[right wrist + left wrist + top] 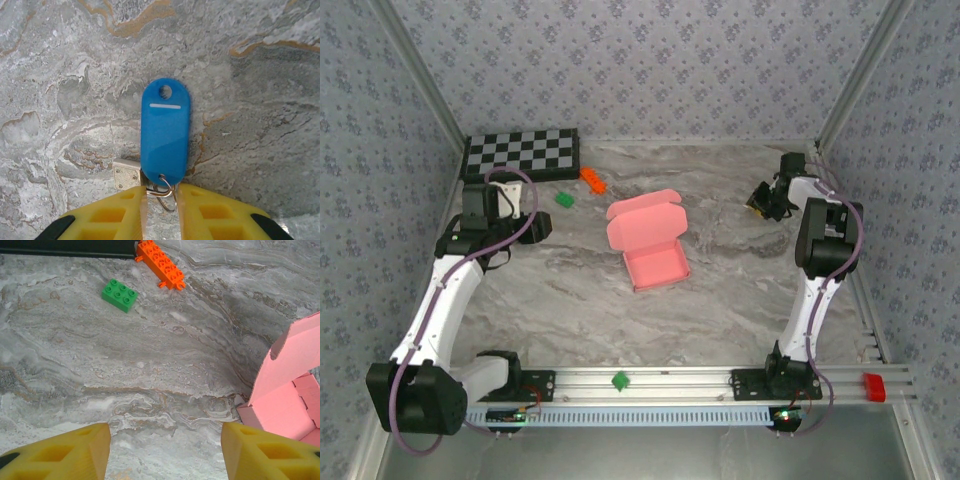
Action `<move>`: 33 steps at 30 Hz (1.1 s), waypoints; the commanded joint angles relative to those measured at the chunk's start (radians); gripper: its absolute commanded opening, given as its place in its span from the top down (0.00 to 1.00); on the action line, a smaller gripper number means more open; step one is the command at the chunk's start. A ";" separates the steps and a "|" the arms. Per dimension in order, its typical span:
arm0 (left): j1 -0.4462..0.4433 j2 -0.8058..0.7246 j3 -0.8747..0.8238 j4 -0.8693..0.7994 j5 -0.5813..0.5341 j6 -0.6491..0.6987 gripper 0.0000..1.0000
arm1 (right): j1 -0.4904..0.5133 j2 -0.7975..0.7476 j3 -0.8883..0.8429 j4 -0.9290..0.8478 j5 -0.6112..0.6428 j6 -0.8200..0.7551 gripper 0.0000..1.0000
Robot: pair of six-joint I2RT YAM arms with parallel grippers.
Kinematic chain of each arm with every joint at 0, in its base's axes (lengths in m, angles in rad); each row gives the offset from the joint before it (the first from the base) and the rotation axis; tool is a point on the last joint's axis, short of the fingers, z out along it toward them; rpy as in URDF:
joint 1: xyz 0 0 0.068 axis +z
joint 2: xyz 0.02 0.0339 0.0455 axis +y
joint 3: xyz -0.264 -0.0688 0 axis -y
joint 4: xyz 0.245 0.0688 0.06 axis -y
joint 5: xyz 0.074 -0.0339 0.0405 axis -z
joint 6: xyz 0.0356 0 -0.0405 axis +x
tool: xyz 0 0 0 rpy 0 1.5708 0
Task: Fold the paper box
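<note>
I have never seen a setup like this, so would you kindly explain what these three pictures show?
Two white robot arms are bolted at the near edge of a marble-patterned table. The overhead picture looks down from behind them; the other two come from a camera on each wrist, so the yellow shapes at the bottom are that arm's own fingers. On the table lie a pink paper box with its lid open, a checkerboard, an orange brick and a green brick. The left hand hangs open and empty, left of the box. The right hand has its fingers close either side of a blue key tag's ring; whether it truly grips, I cannot tell.
</note>
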State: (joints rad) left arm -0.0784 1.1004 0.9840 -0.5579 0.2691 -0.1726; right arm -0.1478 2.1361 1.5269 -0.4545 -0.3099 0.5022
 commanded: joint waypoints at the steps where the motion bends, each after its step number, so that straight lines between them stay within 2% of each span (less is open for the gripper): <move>1: 0.008 -0.024 -0.001 -0.007 0.012 0.016 0.40 | 0.004 0.008 -0.008 -0.005 0.026 0.028 0.75; 21: 0.008 -0.023 -0.002 -0.006 0.016 0.016 0.40 | 0.001 0.002 -0.024 0.010 0.026 0.017 0.96; 27: 0.009 -0.022 -0.003 -0.005 0.016 0.017 0.40 | 0.001 -0.092 -0.101 0.017 0.043 -0.015 1.00; 33: 0.009 -0.022 -0.004 -0.005 0.016 0.018 0.40 | 0.010 -0.270 -0.242 0.034 0.063 -0.072 1.00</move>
State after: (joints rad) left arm -0.0784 1.0992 0.9802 -0.5579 0.2695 -0.1722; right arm -0.1474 1.9697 1.3304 -0.4042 -0.2741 0.4778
